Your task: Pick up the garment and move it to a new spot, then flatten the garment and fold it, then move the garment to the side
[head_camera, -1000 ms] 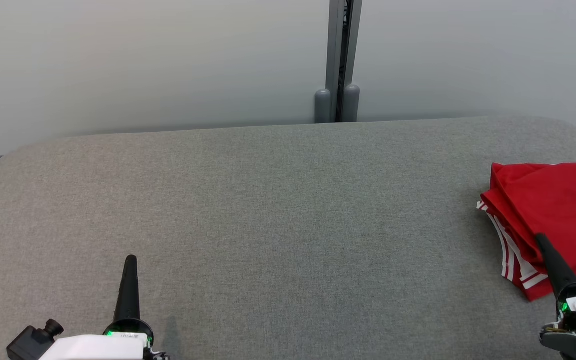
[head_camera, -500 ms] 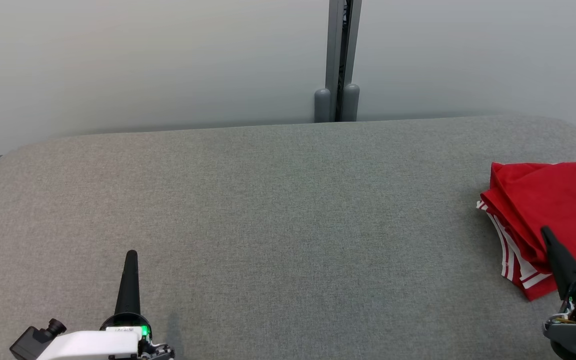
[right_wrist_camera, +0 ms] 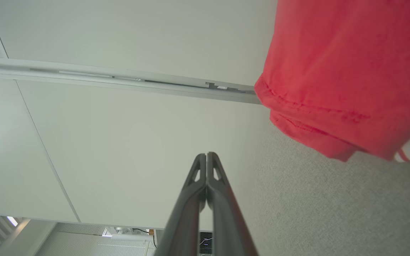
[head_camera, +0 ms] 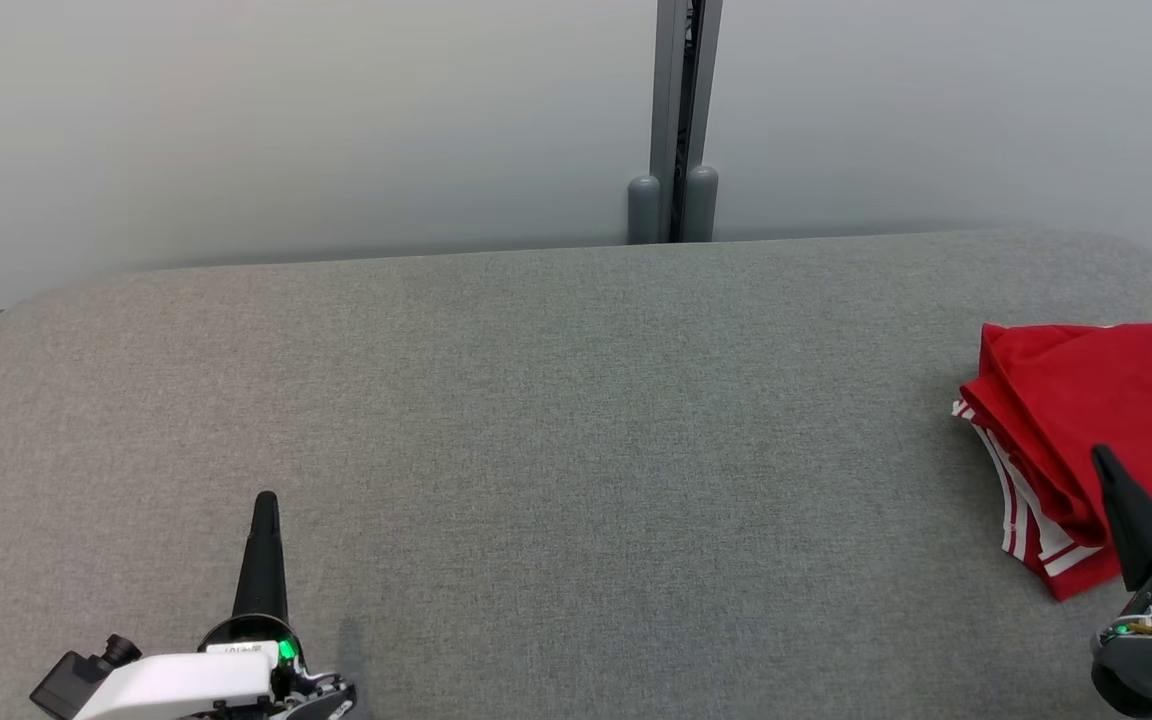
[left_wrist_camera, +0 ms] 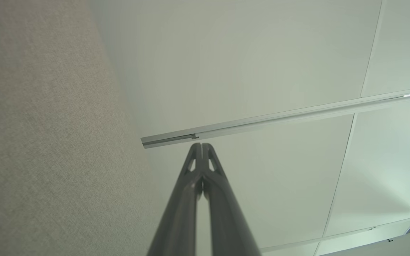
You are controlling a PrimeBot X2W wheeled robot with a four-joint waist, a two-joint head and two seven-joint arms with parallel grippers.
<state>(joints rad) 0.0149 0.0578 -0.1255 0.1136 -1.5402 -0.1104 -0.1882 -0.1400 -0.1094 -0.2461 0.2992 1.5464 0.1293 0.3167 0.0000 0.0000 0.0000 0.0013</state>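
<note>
Garment [head_camera: 1076, 400] — red bundle, far right

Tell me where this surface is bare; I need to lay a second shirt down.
The grey surface is bare across its middle and left, from the wall panels at the back to the left claw near the front. The right end is crowded: the folded red garment lies there, with the right claw at its near edge.
</note>
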